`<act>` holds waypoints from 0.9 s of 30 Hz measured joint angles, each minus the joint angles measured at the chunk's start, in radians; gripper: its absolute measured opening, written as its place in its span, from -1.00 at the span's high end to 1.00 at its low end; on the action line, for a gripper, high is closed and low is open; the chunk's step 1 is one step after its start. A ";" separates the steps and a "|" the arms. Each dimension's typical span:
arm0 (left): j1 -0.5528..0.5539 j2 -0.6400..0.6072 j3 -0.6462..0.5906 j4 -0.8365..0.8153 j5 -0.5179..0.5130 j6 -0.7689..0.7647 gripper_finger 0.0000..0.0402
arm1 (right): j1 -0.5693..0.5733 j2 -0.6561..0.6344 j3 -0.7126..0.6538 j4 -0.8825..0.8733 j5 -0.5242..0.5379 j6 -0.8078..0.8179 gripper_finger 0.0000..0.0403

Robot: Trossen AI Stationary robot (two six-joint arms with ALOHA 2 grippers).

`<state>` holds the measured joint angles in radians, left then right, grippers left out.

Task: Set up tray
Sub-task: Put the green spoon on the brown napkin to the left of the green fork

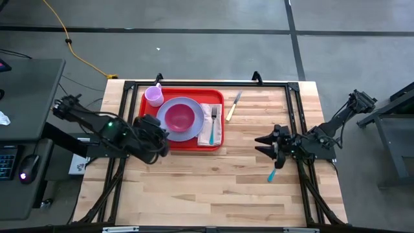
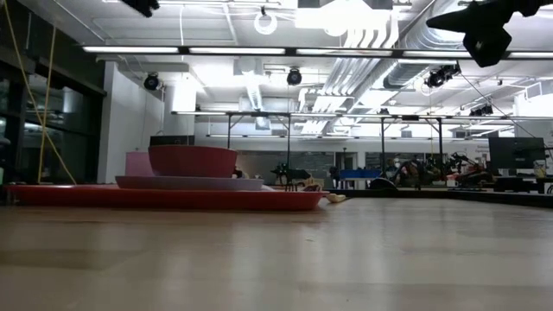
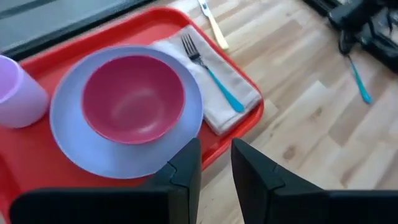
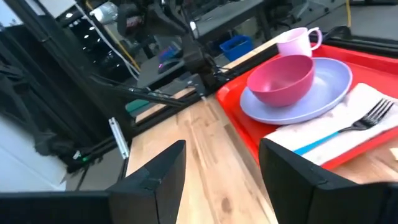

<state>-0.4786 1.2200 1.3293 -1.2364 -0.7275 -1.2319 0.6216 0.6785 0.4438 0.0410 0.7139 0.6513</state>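
I see the red tray (image 1: 147,123) on the table (image 1: 213,181) holding cup (image 1: 154,96), bowl (image 1: 180,117) on plate (image 1: 194,133), fork (image 1: 213,123) on napkin (image 1: 218,133); left gripper (image 3: 216,163) fingers slightly apart and right gripper (image 4: 222,167) fingers spread, both empty.

Both arms are black all over, built of chunky jointed segments with matte casings. The left arm (image 1: 97,126), at the left of the overhead frame, carries a small green light on one joint and thin cables along its links. The right arm (image 1: 336,123), at the right, has the same blocky shape, tapering toward pointed dark fingers. In the wrist views, the left fingers (image 3: 186,171) are flat, squared black slabs with angled tips, and the right fingers (image 4: 165,171) are broad, wedge-shaped black plates with smooth faces.
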 joint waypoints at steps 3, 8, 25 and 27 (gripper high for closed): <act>0.000 -0.083 -0.118 0.126 0.019 0.086 0.42 | 0.000 0.000 0.001 0.001 0.024 0.002 0.10; 0.000 -0.235 -0.301 0.276 0.046 0.169 0.42 | 0.000 0.000 0.056 -0.097 0.084 0.003 0.10; 0.000 -0.702 -0.694 0.438 0.056 0.210 0.42 | -0.049 0.076 0.491 -1.006 -0.018 0.563 0.10; 0.000 -0.740 -0.716 0.433 0.056 0.208 0.42 | -0.084 0.111 0.529 -1.078 -0.130 0.630 0.10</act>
<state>-0.4786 0.4799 0.6133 -0.8029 -0.6717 -1.0234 0.5381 0.7896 0.9731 -1.0373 0.5838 1.2814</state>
